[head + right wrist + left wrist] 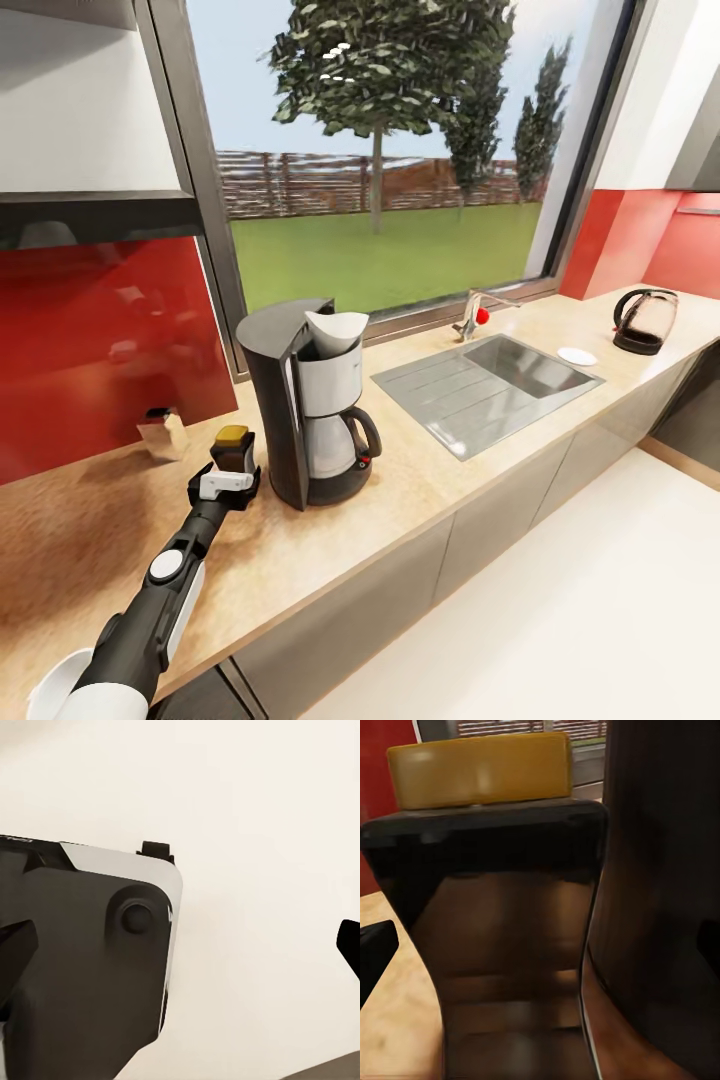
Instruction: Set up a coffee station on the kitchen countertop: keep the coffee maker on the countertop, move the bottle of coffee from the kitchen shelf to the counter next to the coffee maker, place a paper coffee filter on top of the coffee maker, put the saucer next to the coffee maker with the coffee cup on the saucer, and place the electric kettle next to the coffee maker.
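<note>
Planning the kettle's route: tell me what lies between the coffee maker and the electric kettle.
In the head view, the sink with its faucet lies between coffee maker and electric kettle; a saucer sits beside the kettle.

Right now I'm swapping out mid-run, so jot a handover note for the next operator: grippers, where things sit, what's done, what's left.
Left gripper: at the coffee bottle, fingers either side; firm grip not confirmed.
Right gripper: fingers apart, nothing between them, over pale floor.
Coffee maker is on the countertop, paper filter on top: done.
Bottle stands on the counter right beside the maker: essentially placed, release pending.
Electric kettle and saucer sit past the sink: both still to move. Cup not spotted.
</note>
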`<state>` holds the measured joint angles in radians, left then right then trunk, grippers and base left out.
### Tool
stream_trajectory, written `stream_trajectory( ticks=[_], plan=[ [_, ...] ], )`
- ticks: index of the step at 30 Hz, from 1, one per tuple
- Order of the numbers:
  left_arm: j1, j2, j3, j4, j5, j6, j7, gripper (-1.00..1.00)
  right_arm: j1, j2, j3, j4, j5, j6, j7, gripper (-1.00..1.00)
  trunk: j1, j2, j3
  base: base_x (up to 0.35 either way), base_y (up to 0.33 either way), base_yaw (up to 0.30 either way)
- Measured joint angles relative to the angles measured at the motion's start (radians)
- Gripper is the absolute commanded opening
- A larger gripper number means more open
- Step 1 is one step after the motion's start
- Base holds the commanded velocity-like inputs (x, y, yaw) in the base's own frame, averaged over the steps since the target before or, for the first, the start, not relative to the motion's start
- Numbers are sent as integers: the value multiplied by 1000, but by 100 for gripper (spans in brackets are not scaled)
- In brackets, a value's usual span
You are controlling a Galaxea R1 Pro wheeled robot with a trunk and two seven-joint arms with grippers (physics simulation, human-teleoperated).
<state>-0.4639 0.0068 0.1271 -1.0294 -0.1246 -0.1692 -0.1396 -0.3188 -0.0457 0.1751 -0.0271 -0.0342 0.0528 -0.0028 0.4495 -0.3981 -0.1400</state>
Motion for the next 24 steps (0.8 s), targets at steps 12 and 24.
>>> stream_trajectory(
  ticks=[12, 24],
  plan=[
    [0, 0, 0, 0, 0, 0, 0, 100, 0, 0, 0, 0, 0, 0, 0, 100, 0, 0, 0, 0, 0, 0],
    [0, 0, 1, 0, -1, 0, 0, 100, 0, 0, 0, 0, 0, 0, 0, 100, 1, 0, 0, -237, 28, 0]
  ],
)
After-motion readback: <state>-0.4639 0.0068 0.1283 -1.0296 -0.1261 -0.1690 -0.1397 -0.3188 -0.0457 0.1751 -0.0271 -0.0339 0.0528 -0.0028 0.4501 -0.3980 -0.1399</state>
